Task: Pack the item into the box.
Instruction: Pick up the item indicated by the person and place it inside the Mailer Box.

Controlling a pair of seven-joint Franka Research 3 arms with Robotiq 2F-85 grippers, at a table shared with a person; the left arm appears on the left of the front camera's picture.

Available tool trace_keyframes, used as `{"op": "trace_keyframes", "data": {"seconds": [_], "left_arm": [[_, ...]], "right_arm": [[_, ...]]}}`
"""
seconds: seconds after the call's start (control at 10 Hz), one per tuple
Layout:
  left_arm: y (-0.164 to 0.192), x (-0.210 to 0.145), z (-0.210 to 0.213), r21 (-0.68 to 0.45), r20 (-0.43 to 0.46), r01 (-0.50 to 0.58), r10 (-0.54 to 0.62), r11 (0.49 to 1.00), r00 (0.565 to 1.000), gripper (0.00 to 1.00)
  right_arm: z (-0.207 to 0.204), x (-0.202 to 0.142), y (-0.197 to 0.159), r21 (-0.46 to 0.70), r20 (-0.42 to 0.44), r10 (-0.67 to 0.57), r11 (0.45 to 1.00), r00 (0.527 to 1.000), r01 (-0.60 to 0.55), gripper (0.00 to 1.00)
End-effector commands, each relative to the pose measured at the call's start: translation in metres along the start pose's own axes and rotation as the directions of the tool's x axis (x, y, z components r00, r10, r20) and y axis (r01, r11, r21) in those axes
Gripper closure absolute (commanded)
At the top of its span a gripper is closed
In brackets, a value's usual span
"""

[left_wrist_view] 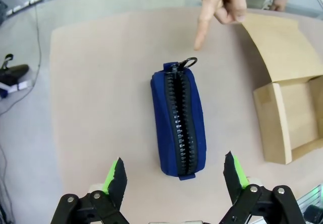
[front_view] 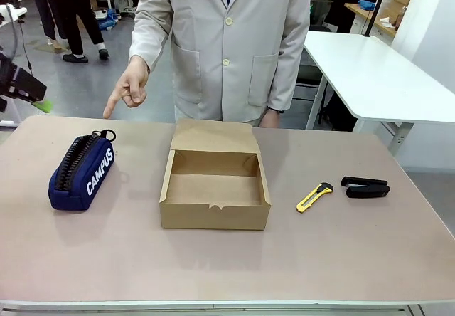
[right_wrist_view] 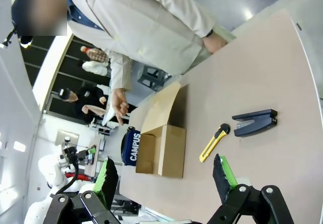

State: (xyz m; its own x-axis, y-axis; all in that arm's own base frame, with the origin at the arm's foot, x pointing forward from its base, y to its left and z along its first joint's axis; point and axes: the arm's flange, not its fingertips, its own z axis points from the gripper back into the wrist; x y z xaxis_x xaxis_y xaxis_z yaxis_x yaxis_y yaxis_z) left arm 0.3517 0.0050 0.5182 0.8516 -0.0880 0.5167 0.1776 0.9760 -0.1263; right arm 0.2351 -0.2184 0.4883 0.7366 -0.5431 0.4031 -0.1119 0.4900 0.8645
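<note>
**Grasp approach for the pouch**

Left gripper (left_wrist_view: 173,158), jaws spread wide, hovers over the item (front_view: 84,171) at the counter's (front_view: 355,259) left. It is best pinched across the zipper ridge, then carried right into the open box (front_view: 213,216). Right gripper (right_wrist_view: 164,166) is released.

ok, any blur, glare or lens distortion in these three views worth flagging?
Front view: sharp, with even light and only soft shadows by the pouch and the box. Left wrist view: the pouch is crisp, but the table edge is bowed by the wide lens. Right wrist view: rolled sideways, with the stapler and knife sharp and small bright glare spots at top right.
</note>
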Motion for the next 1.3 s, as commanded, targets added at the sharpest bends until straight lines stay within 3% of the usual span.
{"op": "trace_keyframes", "data": {"seconds": [0.0,0.2,0.6,1.2], "left_arm": [[0.012,-0.004,0.010,-0.033,0.008,-0.018,0.018,0.999,1.000,0.00],[0.000,0.007,-0.002,-0.027,-0.018,0.014,-0.014,1.000,1.000,0.00],[0.000,0.024,-0.063,-0.036,-0.188,-0.017,0.010,0.999,0.982,0.00],[-0.009,0.035,-0.143,-0.009,-0.332,-0.033,0.029,0.999,0.943,0.00]], "right_arm": [[0.000,0.004,0.001,0.023,0.012,0.026,0.999,1.000,-0.026,0.00],[0.000,0.004,0.001,0.023,0.012,0.026,0.999,1.000,-0.026,0.00],[0.000,0.004,0.001,0.023,0.012,0.026,0.999,1.000,-0.026,0.00],[0.000,0.004,0.001,0.023,0.012,0.026,0.999,1.000,-0.026,0.00]]}}
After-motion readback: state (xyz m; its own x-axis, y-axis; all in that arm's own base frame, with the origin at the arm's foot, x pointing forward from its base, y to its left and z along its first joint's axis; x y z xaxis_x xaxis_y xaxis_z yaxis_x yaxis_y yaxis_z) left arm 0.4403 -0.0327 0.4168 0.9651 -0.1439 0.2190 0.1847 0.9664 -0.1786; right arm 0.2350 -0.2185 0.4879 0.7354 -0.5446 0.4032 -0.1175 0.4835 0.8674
